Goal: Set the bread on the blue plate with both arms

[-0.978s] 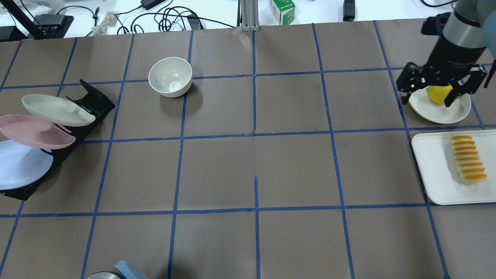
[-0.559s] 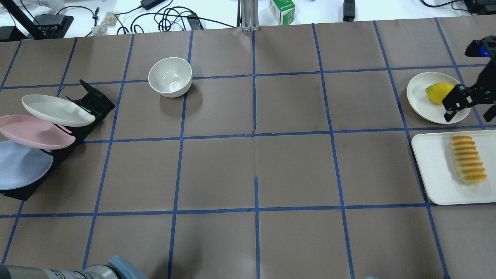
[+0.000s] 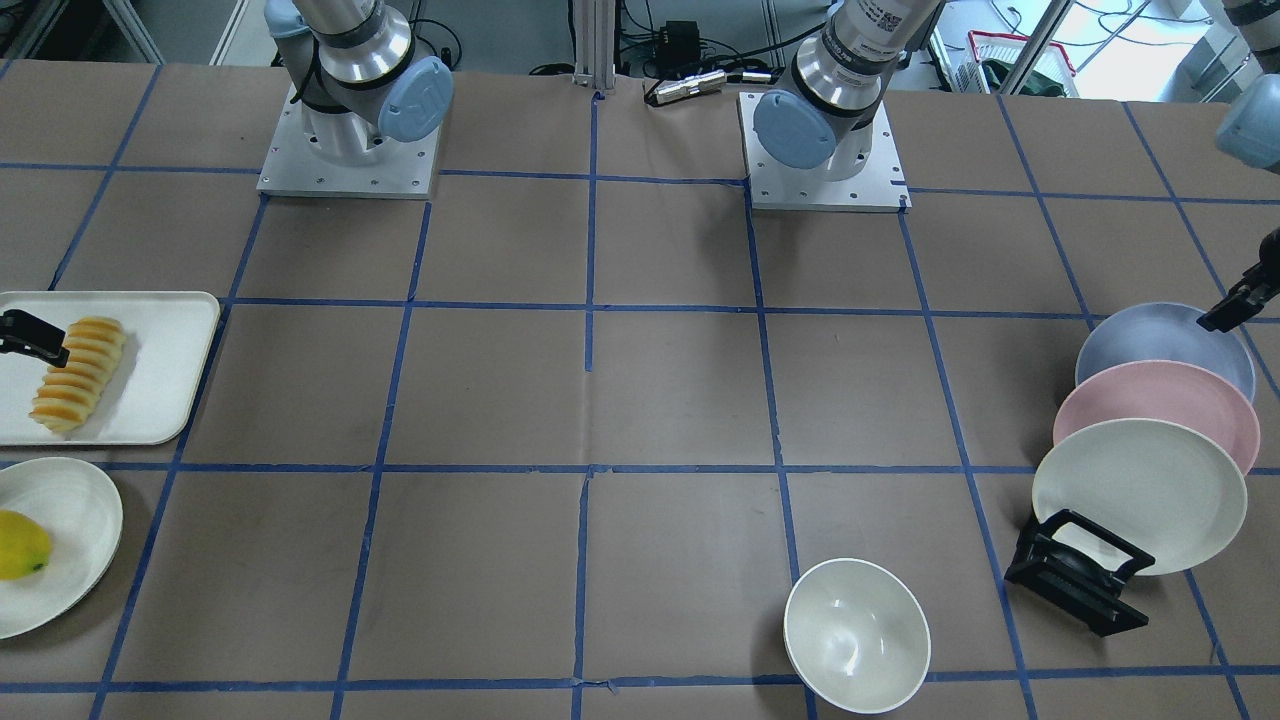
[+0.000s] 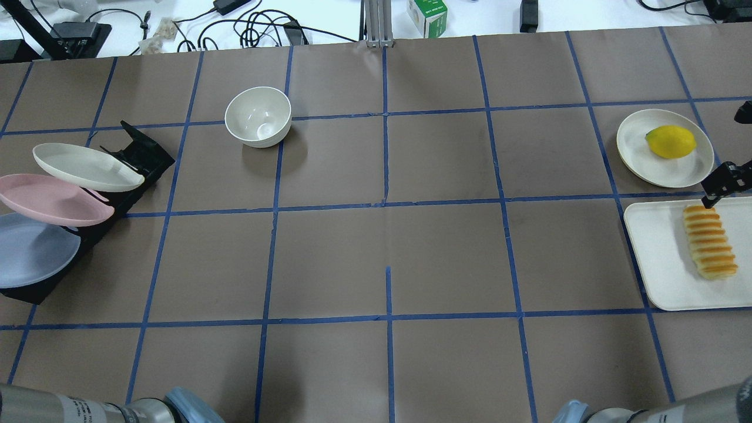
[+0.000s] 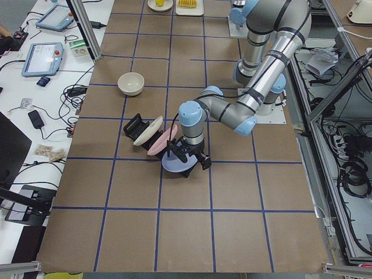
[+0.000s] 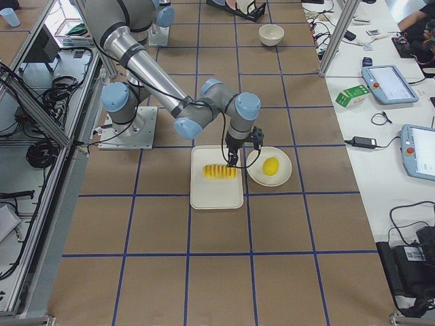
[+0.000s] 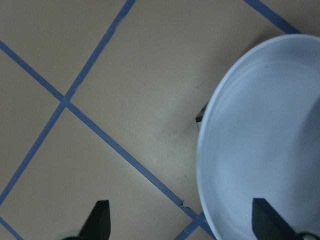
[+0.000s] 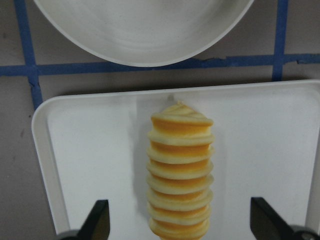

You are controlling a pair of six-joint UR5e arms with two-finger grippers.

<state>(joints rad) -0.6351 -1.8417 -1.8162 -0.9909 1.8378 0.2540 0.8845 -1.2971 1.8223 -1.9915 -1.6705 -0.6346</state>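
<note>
Right end effector (image 8: 180,218), fingers spread and empty, straddles the ridged yellow-orange bread loaf (image 8: 180,165); likely soft and light, so pinch its mid-flanks gently.

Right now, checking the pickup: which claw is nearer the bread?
Right. The right claw hangs open over the bread on the white tray; the left claw is far off, at the rim of the blue plate.

Ridged orange bread (image 4: 709,241) lies flat on white tray (image 4: 655,258); blue plate (image 4: 32,249) leans tilted in black rack (image 4: 144,154).
</note>
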